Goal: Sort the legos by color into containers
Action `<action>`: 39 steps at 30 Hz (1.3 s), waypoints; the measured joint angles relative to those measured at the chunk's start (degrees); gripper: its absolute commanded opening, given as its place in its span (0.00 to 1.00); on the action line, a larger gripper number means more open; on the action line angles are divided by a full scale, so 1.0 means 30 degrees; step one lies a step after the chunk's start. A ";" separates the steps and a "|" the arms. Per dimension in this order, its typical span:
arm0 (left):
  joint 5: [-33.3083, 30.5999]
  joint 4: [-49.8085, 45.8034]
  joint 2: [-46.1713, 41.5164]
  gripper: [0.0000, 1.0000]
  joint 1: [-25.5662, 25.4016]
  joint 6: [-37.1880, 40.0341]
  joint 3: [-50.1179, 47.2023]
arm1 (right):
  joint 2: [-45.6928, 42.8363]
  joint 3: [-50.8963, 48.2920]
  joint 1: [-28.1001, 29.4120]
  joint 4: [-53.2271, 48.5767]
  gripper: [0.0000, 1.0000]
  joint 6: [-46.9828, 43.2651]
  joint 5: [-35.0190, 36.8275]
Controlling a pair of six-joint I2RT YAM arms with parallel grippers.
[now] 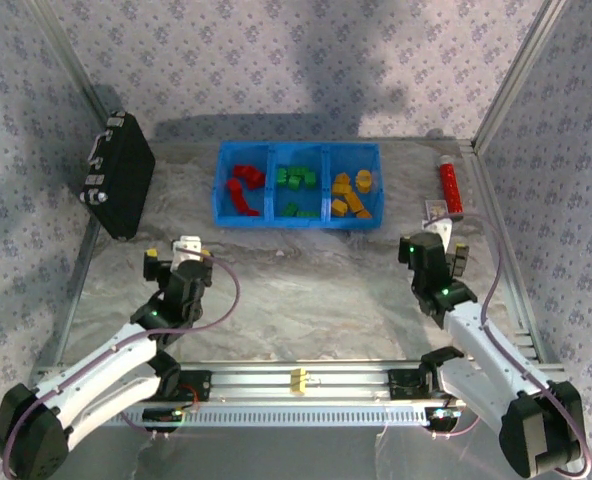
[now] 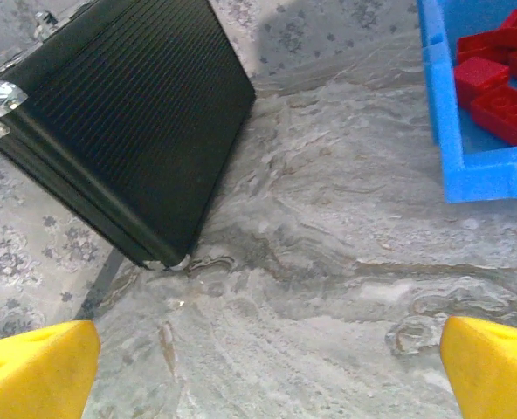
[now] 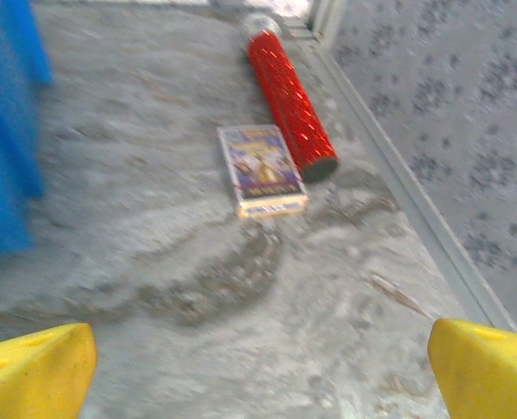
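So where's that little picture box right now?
In the right wrist view the small box lies flat on the table beside the red tube, by the right wall, right of the blue bin.

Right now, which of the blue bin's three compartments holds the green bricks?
The middle compartment holds the green bricks. The red bricks lie in the compartment to its left, and the yellow-orange bricks in the one to its right.

On the marbled surface (image 1: 306, 290) a blue bin (image 1: 296, 222) holds red legos (image 1: 244, 188) in its left compartment, green legos (image 1: 296, 185) in the middle and yellow-orange legos (image 1: 353, 193) in the right, flanked by a black case (image 1: 119, 188) and a red tube (image 1: 449, 185), with the left end effector (image 1: 181, 247) and right end effector (image 1: 436, 235) nearer the bases
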 measured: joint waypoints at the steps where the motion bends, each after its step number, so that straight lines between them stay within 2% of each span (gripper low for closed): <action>1: -0.0095 0.0168 0.0007 1.00 0.0087 0.0058 -0.0131 | -0.0058 -0.0561 0.0000 0.0226 0.99 -0.0007 0.0364; 7: -0.0648 0.1690 0.0022 1.00 0.0750 0.0036 -0.1406 | -0.1035 -0.3694 0.0000 0.1785 0.99 -0.0372 0.1392; 11: -0.0750 0.1996 0.0131 1.00 0.1275 -0.0160 -0.2098 | -0.1821 -0.4087 -0.0102 0.2492 0.99 -0.0554 0.1472; 16: -0.0386 0.2178 -0.0692 1.00 0.2732 -0.0299 -0.2557 | -0.2047 -0.4299 -0.0729 0.3723 0.99 -0.0648 0.1348; 24: 0.0889 0.4422 -0.1996 1.00 0.4422 -0.0219 -0.3818 | -0.1902 -0.5122 -0.1909 0.6127 0.99 -0.0823 0.0452; 31: 0.2936 0.7592 0.0437 1.00 0.6747 -0.0248 -0.4007 | 0.0736 -0.5115 -0.3985 0.8451 0.99 -0.0699 -0.1545; 39: 0.4554 1.1642 0.4138 1.00 0.7497 -0.0102 -0.4014 | 0.4452 -0.4809 -0.4517 1.2058 0.99 -0.0495 -0.2470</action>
